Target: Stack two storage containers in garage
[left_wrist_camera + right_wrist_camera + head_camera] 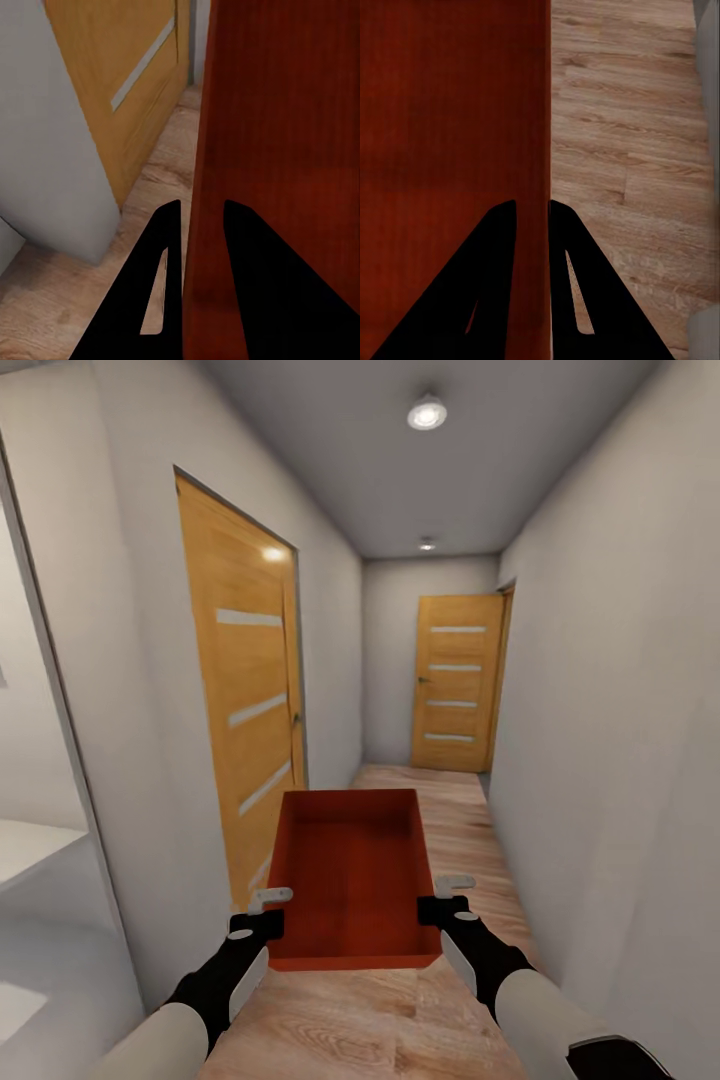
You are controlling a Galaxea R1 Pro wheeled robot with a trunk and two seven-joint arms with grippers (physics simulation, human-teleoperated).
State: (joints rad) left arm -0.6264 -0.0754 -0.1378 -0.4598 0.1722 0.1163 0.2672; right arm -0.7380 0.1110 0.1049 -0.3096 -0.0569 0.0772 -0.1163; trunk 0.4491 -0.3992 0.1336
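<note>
Left gripper (270, 912) and right gripper (446, 897) clamp the storage container's (352, 875) opposite side walls.

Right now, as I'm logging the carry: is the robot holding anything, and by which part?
Yes: one storage container, carried by both arms. The left gripper pinches its left side wall and the right gripper its right side wall, each near the end closest to the robot.

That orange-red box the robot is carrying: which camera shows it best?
The head view: the whole storage container shows, open top, floor and all four walls, held between both arms. The left wrist view shows just one side wall between the fingers; the right wrist view likewise shows a wall edge.
</note>
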